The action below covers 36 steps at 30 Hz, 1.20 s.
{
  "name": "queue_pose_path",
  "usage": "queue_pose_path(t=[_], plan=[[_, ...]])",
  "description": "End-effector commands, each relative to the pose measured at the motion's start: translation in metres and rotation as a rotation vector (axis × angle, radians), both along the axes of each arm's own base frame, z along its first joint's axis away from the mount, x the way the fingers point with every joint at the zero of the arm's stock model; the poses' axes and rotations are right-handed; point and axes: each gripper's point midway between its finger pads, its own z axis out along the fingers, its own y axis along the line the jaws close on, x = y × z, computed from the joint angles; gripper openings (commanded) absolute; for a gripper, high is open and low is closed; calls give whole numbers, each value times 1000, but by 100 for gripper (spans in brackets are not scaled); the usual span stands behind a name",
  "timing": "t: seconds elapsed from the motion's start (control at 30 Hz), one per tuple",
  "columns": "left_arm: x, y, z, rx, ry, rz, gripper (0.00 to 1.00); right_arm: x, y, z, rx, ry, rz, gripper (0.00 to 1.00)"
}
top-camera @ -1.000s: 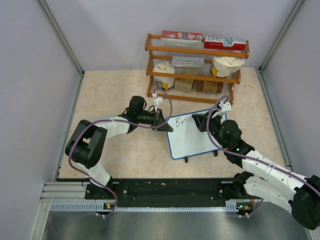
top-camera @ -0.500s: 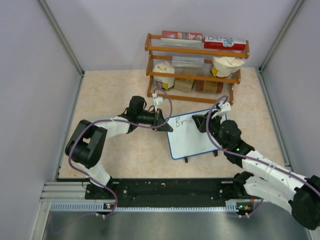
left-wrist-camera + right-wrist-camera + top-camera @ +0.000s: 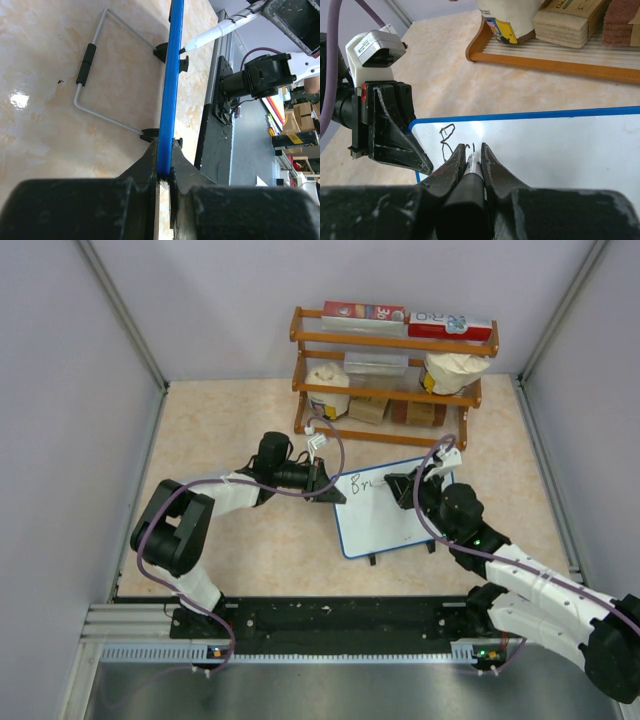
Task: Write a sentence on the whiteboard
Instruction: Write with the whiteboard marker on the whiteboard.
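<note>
The whiteboard (image 3: 385,515) stands tilted on its wire stand in the middle of the table. My left gripper (image 3: 328,487) is shut on its blue rim (image 3: 170,100) at the upper left corner. My right gripper (image 3: 408,488) is shut on a marker (image 3: 472,167), tip against the board near the top. The sentence (image 3: 362,482) is only a few black letters, roughly "Bri", at the board's top left; they also show in the right wrist view (image 3: 447,137). The marker tip (image 3: 186,48) touches the board face in the left wrist view.
A wooden rack (image 3: 397,400) with boxes, sacks and sponges stands just behind the board. Grey walls close in the table on the left, right and back. The board's wire stand (image 3: 95,70) props it from behind.
My right gripper has moved the marker slightly right along the top line, adding a stroke after "Br". The left gripper and board have not moved.
</note>
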Motion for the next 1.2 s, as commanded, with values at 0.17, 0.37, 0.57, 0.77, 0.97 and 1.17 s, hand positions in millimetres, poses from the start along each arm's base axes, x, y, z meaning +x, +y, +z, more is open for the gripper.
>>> queue_pose_path(t=[0.17, 0.37, 0.57, 0.77, 0.97, 1.17], plan=[[7, 5, -30, 100, -56, 37, 0, -3, -3, 0, -5, -11, 12, 0], [7, 6, -31, 100, -52, 38, 0, -4, -2, 3, -2, -25, 18, 0], [7, 5, -30, 101, -55, 38, 0, -6, -2, 24, 48, -72, 22, 0], [7, 5, -30, 100, -55, 37, 0, -2, -2, 52, 85, -145, 9, 0], [8, 5, -30, 101, -55, 40, 0, 11, 1, 59, 50, -157, -13, 0], [8, 6, -30, 103, -56, 40, 0, 17, 2, 55, 43, -152, -25, 0]])
